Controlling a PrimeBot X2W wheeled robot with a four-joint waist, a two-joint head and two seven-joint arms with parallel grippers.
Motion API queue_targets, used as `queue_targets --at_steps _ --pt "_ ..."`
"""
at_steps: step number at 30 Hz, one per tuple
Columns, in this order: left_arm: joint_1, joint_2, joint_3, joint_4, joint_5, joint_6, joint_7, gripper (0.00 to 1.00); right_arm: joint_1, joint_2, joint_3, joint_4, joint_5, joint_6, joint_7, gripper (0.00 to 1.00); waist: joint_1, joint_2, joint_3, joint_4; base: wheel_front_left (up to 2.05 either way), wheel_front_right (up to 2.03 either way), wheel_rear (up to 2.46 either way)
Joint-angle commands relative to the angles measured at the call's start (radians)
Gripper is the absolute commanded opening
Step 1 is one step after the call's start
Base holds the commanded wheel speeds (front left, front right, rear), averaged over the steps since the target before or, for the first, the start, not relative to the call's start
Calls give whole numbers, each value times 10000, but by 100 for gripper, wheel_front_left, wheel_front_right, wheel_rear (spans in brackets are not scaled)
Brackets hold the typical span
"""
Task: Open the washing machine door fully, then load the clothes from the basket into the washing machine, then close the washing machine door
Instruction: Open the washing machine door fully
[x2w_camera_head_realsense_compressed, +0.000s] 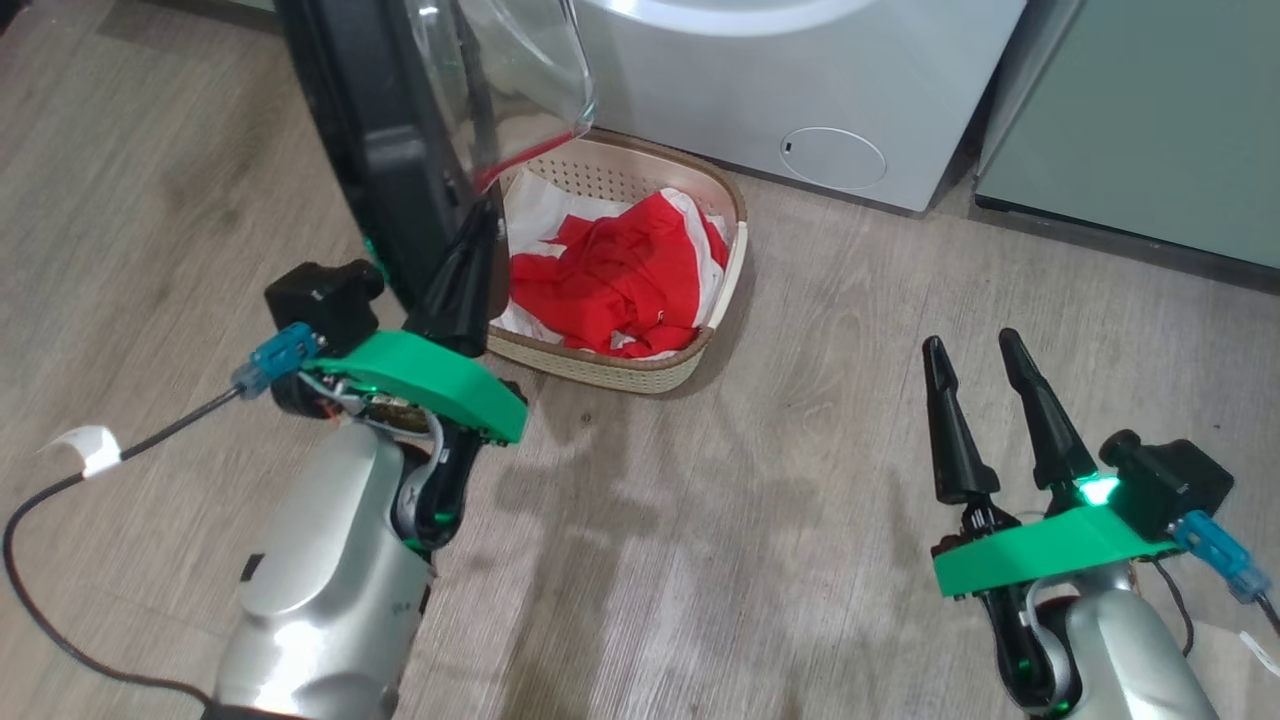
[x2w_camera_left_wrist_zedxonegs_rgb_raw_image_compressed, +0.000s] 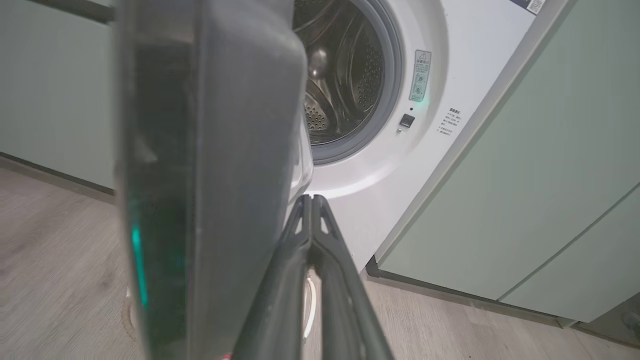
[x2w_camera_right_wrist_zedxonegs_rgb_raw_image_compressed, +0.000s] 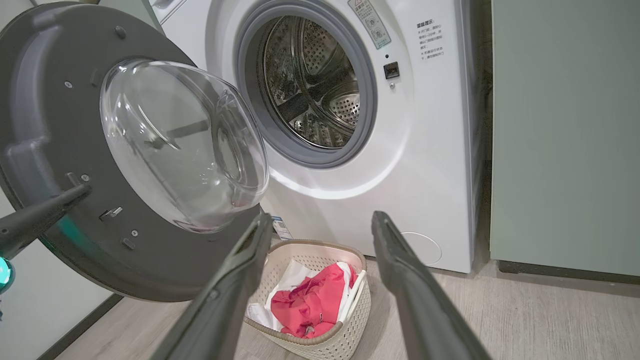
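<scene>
Door: the washing machine door is swung out and overhangs the basket's left side. It's stiff and hinged, and the glass bowl looks fragile, so better to push on the grey frame.
Left claw: left gripper pinched closed, holding nothing, tip against the door's inner face.
Clothes: the clothes are heaped in the basket, soft, light and limp. Pinch a raised fold and avoid the white sheet.
Right claw: right gripper spread wide, empty, above bare floor.
Room: the door crowds the basket's left. Its right side and the drum mouth look free.

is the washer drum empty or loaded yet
Empty: the drum shows bare perforated metal, and the red clothes lie in the basket.
</scene>
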Motion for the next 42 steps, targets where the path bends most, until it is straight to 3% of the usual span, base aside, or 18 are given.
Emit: queue_targets --at_steps 1,11,22,34,42 --pt "-425 215 561 -134 39 -16 -49 0 -330 62 251 -274 31 73 -87 100 0 0 9 50 0 0 0" --pt "-391 215 1712 3 128 -65 -49 0 -301 62 272 -301 -158 73 34 100 0 0 224 411 0 0 0" --pt "-903 279 4439 417 863 -577 -49 0 -526 62 -9 -766 -659 73 463 100 0 0 935 604 0 0 0" --pt "-1989 1040 6769 1320 1341 -938 -49 0 -656 62 -260 -1355 -1077 73 947 100 0 0 1706 425 0 0 0" --pt "-2838 1852 7373 2137 1401 -980 -49 0 -738 62 -357 -1638 -1288 73 1178 100 0 0 2189 307 0 0 0"
